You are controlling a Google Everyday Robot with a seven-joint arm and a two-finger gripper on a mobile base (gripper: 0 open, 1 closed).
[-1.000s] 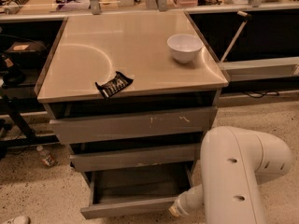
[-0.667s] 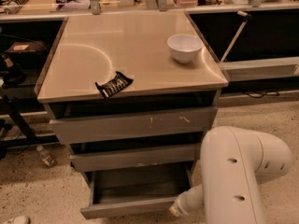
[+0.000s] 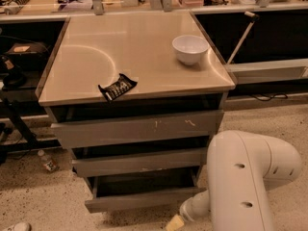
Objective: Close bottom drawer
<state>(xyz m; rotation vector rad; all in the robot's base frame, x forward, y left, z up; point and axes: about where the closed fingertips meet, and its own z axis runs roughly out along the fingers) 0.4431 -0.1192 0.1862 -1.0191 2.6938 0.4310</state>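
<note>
The bottom drawer (image 3: 140,199) is the narrowest grey front at the foot of the cabinet. It stands partly open, with a dark gap and a flat tray (image 3: 144,184) showing behind its front panel. My white arm (image 3: 245,177) comes in from the lower right. The gripper (image 3: 175,222) sits low, just in front of the drawer's right end, at the picture's bottom edge and mostly cut off.
Above are the mid-width drawer front (image 3: 139,161) and the widest, scratched front (image 3: 137,128). On the beige cabinet top (image 3: 96,42) are a white bowl (image 3: 190,48) and a black snack packet (image 3: 117,87). A small bottle (image 3: 48,160) lies on the speckled floor at the left.
The bottom drawer sticks out less than before; its front panel has moved back toward the cabinet. The arm has barely shifted.
</note>
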